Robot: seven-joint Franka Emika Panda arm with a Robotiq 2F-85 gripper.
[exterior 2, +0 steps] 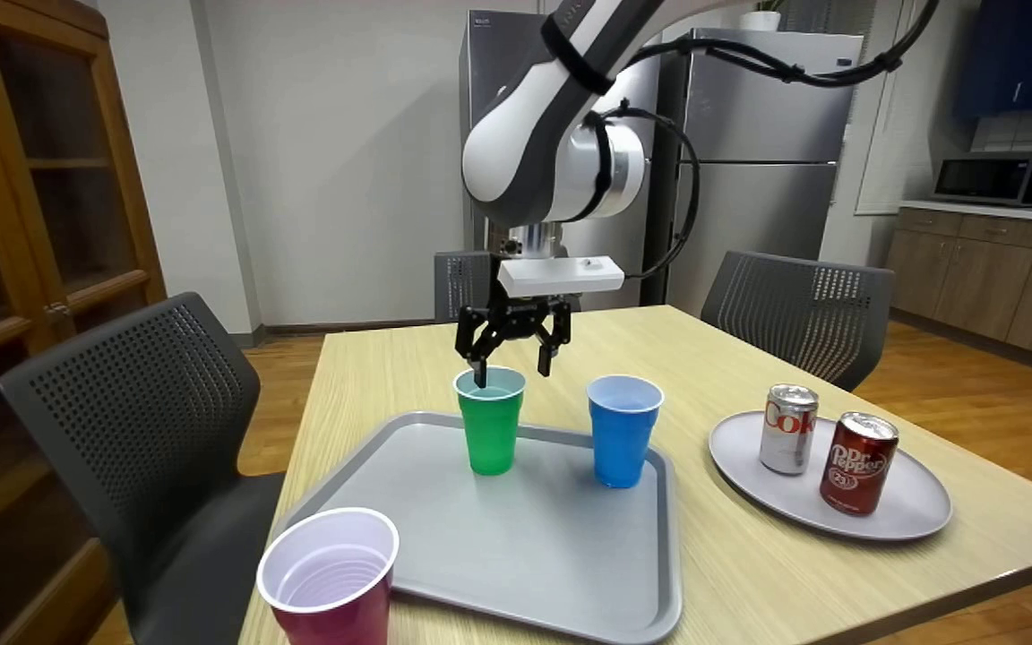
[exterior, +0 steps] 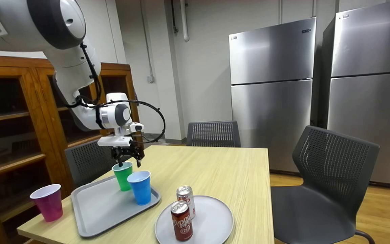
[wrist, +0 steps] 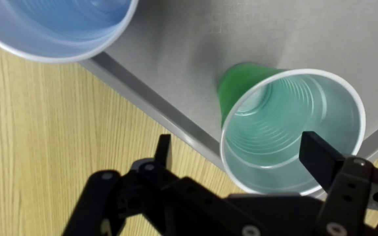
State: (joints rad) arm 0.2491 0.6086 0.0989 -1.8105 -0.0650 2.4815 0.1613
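In an exterior view: tray on desk; green cup and blue cup upright within its raised rim — likely to stop them sliding off. Purple cup beside it, on the desk.

In an exterior view: hand, fingers apart, nothing gripped. Plate bearing Coke can and Dr Pepper can, both upright, presumably for steadiness.

Wrist view: one finger overlapping the green cup's mouth, one outside — a straddle apparently suited to its thin wall; contact uncertain.
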